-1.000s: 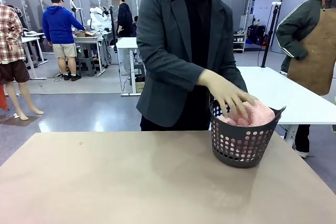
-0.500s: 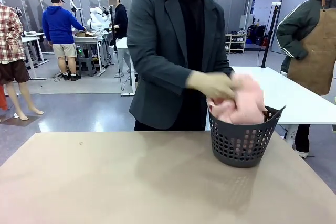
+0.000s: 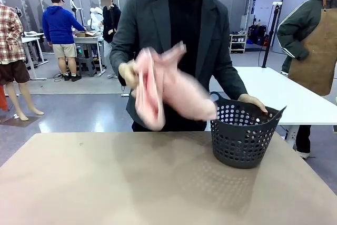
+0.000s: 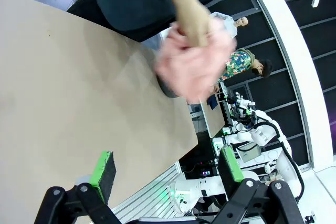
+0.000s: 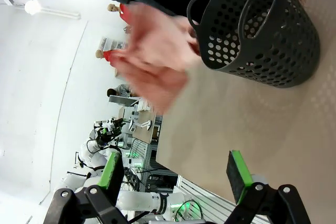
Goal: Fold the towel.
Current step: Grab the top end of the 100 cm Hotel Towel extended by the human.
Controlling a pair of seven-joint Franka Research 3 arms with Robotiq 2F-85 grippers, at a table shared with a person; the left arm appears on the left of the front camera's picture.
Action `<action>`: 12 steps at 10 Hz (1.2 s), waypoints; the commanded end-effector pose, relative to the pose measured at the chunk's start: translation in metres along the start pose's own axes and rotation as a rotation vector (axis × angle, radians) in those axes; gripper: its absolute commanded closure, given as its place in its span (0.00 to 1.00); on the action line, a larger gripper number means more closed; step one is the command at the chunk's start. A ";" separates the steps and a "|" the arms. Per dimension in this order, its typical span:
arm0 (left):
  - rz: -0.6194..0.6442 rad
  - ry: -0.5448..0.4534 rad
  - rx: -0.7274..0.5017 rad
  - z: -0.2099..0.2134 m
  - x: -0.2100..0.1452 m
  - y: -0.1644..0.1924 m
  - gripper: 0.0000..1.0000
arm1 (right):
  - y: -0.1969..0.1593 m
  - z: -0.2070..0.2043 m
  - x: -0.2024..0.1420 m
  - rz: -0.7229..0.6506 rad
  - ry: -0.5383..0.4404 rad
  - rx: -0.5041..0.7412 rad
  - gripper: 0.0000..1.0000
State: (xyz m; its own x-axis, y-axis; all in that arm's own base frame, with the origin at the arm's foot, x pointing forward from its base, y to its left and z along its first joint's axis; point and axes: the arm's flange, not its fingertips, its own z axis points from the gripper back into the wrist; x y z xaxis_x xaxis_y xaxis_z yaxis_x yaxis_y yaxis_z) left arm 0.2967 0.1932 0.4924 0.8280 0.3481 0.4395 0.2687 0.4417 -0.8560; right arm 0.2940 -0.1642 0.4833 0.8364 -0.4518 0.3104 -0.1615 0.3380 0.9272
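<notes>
One pale pink terry towel, bunched and motion-blurred, is up in the air at the far side of the tan table, held by the person in a dark grey blazer. The gripping hand has the towel's upper end at picture left. From there one fold hangs straight down in front of the person's waist, and the bulk trails down-right twd the dark grey perforated plastic basket. So the long axis, as far as the blur allows, runs diagonal – high at the hand, low nr the basket's rim. Can't tell if the low end touches the basket's handle. Weave and edge band aren't readable.

The person's other hand rests on the basket's far rim. The basket stands upright on the table's right part.

Counts: 1 towel, 1 basket, 2 person's hands, 2 grippers.

Left gripper: jaws spread wide, nothing btwn the green pads, over bare table and well apart from the towel. Right gripper: likewise spread and empty, over the table's near edge, well apart from basket and towel.
</notes>
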 end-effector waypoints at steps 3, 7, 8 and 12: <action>-0.003 -0.006 -0.020 0.000 0.002 0.000 0.00 | 0.000 -0.001 0.002 0.008 -0.008 0.011 0.00; -0.003 -0.006 -0.020 0.000 0.002 0.000 0.00 | 0.000 -0.001 0.002 0.008 -0.008 0.011 0.00; -0.003 -0.006 -0.020 0.000 0.002 0.000 0.00 | 0.000 -0.001 0.002 0.008 -0.008 0.011 0.00; -0.003 -0.006 -0.020 0.000 0.002 0.000 0.00 | 0.000 -0.001 0.002 0.008 -0.008 0.011 0.00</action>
State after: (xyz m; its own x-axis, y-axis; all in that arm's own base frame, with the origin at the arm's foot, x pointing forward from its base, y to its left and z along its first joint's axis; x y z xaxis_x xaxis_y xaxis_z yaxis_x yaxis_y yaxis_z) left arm 0.2967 0.1932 0.4924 0.8280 0.3481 0.4395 0.2687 0.4417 -0.8560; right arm 0.2940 -0.1642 0.4833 0.8364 -0.4518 0.3103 -0.1615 0.3378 0.9272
